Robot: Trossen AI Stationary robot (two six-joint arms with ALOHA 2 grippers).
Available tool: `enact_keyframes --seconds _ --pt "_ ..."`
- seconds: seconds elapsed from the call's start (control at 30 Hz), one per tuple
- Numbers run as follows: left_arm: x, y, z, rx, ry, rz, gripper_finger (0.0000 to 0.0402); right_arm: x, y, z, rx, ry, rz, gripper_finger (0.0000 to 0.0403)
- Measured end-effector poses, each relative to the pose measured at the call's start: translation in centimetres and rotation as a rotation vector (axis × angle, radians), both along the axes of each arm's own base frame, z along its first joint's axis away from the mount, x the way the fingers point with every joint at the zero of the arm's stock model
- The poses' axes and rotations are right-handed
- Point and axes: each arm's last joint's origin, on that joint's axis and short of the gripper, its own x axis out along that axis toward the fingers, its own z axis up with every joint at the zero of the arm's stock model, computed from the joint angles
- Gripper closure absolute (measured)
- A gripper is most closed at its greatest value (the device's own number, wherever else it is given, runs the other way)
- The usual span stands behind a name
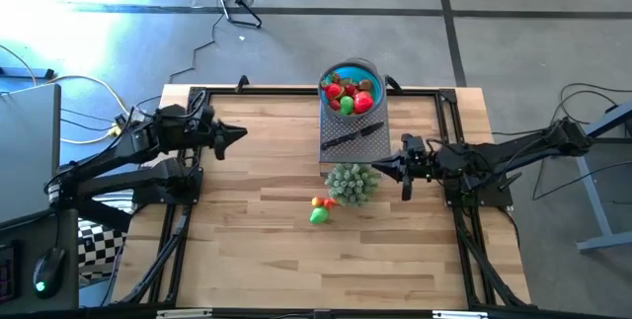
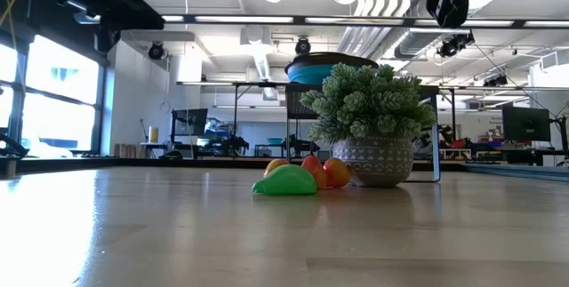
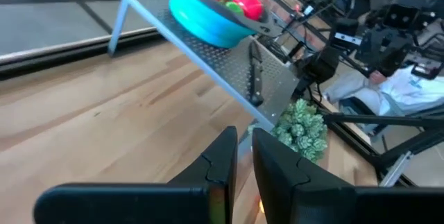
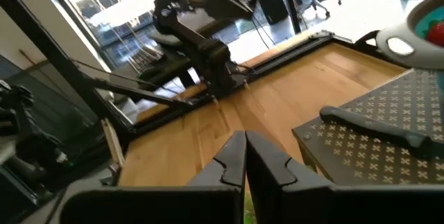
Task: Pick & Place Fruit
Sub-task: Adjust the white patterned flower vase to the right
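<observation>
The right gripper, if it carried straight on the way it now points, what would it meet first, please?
The right gripper, shut and empty, points across the table toward the left arm. The potted plant sits just ahead and slightly to one side; the gripper seems to hang above it, so it may pass over. Beyond that the way looks free up to the left gripper.

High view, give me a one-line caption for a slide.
Blue bowl of toy fruit on a metal shelf; more fruit beside a potted plant, between two empty pincers.

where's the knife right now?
The knife lies on the grey perforated stand at the table's far edge, just in front of the blue bowl in the high view, with the potted plant below it on the table.
</observation>
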Motion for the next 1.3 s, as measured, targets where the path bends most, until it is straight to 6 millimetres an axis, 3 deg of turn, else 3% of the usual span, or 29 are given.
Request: enact_keyframes --seconds 0.37,0.93,1.3 --pt "3.3 0.6 0.0 0.045 -0.009 -0.121 0.0358 -4.0 -1.0 0.0 0.024 -0.045 -0.032 0.0401" --pt "9.4 -5.9 -2.6 0.176 0.123 -0.130 0.0358 -6.1 -1.9 -0.9 0.023 -0.094 -0.157 0.0401" --pt "14.3 -7.4 -6.6 0.130 0.168 -0.172 0.0358 -6.1 -1.9 -0.9 0.031 -0.095 -0.163 0.0401"
